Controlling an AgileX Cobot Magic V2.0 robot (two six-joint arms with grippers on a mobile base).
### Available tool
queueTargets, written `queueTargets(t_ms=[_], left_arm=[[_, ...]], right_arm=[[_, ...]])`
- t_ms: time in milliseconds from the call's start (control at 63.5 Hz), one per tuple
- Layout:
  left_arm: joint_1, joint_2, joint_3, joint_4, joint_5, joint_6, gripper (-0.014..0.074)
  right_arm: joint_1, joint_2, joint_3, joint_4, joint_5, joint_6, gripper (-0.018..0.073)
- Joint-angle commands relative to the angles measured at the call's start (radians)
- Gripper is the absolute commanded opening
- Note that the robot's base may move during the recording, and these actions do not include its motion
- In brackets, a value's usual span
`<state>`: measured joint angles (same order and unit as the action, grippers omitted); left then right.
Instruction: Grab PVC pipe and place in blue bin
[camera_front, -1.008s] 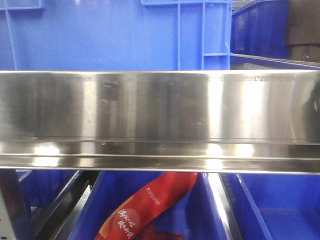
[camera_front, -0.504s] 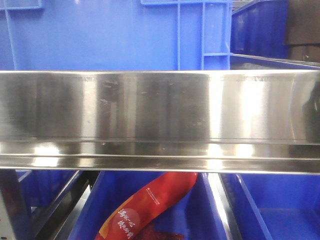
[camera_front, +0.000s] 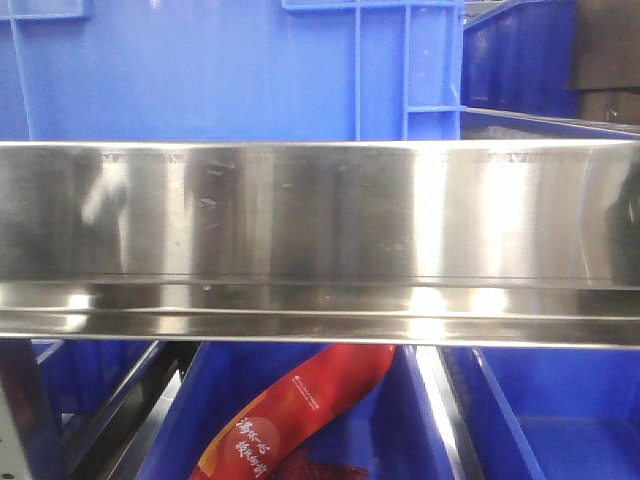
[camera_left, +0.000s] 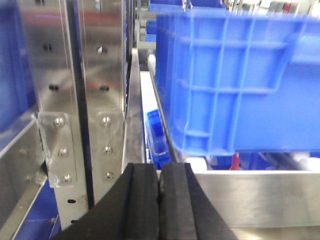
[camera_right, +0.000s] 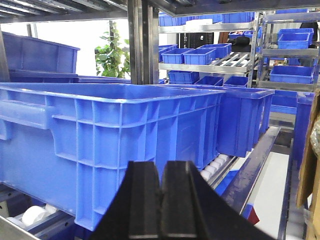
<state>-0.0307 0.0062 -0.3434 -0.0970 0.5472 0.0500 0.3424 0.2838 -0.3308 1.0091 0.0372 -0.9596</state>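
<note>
We are noting the left gripper (camera_left: 159, 200) clenched, jaws pressed together on nothing, right of a steel shelf post (camera_left: 95, 100). The right gripper (camera_right: 161, 205) is clenching empty too, a large blue bin (camera_right: 110, 145) standing beyond it. We cannot tell where the PVC pipe is lying.

Bright, even indoor light throughout. The brushed stainless-steel shelf rail (camera_front: 320, 240) shows broad vertical glare bands. The ribbed blue plastic crate (camera_left: 240, 80) looks soft and smeared, and the black-padded left gripper (camera_left: 159, 185) reads dark, nearly detailless. Daylight behind the large blue plastic bin (camera_right: 110, 140) blows out white.
</note>
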Motion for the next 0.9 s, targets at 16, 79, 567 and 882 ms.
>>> queueTargets(t_ms=[16,79,567,882], left_arm=[[0.001,-0.006,0.043,-0.002,-0.148,-0.007,-0.0111],[0.001,-0.006,0.071,-0.002,-0.217,-0.007,-0.0111],[0.013,-0.006,0.314,0.006,-0.536,-0.007,-0.0111],[0.014,-0.006,0.343,0.082,-0.556,-0.007,-0.0111]], right_arm=[[-0.002,-0.004,0.000,0.001,-0.015,0.000,-0.0154],[-0.002,-0.004,0.000,0.001,-0.015,0.000,-0.0154],[-0.002,-0.004,0.000,0.001,-0.015,0.000,-0.0154],[-0.002,-0.004,0.000,0.001,-0.015,0.000,-0.0154]])
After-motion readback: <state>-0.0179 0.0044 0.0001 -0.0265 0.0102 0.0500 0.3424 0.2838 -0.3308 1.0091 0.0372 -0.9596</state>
